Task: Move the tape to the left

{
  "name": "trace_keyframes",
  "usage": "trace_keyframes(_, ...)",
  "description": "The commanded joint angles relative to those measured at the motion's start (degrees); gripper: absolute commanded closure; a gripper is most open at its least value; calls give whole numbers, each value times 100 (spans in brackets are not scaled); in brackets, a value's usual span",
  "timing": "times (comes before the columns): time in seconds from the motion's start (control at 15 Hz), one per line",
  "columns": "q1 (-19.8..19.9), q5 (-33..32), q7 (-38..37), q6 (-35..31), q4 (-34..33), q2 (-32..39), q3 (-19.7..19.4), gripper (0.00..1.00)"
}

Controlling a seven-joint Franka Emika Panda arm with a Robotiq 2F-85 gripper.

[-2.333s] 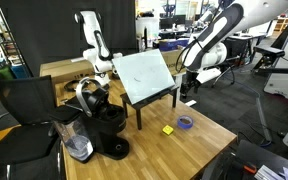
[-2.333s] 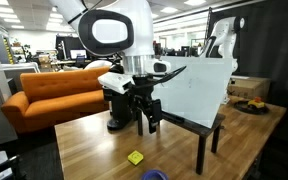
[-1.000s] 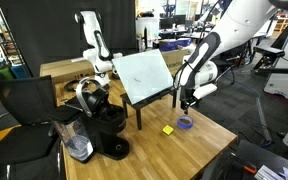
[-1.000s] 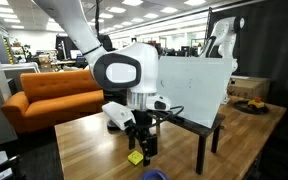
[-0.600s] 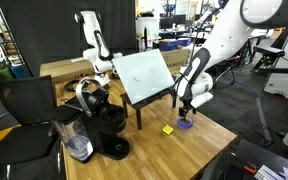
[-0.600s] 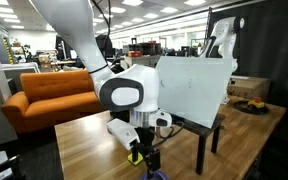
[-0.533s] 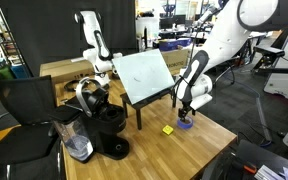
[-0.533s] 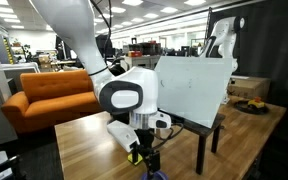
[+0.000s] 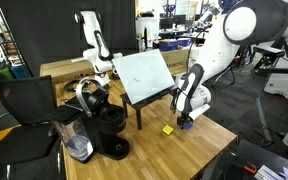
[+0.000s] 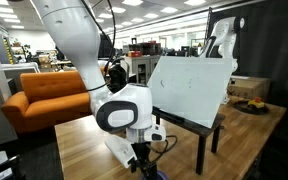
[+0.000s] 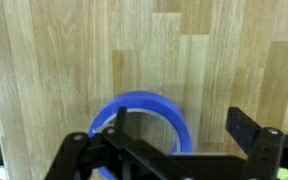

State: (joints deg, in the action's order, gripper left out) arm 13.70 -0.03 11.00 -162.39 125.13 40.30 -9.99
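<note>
The tape (image 11: 139,124) is a blue ring lying flat on the wooden table (image 11: 74,60). In the wrist view my gripper (image 11: 182,135) is open and low over it. One finger (image 11: 120,128) stands inside the hollow centre and the other finger (image 11: 246,130) outside the ring's right wall. In both exterior views the gripper (image 9: 185,122) (image 10: 142,166) is down at the table top near the front edge, and it hides most of the tape. The small yellow block (image 9: 168,129) lies just beside the gripper.
A black coffee maker (image 9: 102,122) stands at one end of the table. A small black stand with a tilted white board (image 9: 144,76) sits at the back. The table edge (image 9: 219,140) is close to the gripper. An orange sofa (image 10: 44,95) is behind.
My gripper has come down from above the tape to the table top and now straddles the wall of the tape ring. The tape and yellow block have not moved.
</note>
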Motion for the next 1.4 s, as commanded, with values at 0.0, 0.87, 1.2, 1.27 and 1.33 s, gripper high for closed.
trace_keyframes(0.0,107,-218,52,-298,-24,68,64,0)
trace_keyframes(0.87,188,-621,217,-829,-26,166,191,0)
trace_keyframes(1.2,392,-607,417,-949,-91,251,308,0)
trace_keyframes(1.27,441,-602,443,-976,-116,274,339,0)
trace_keyframes(1.33,516,-591,479,-1011,-140,287,396,0)
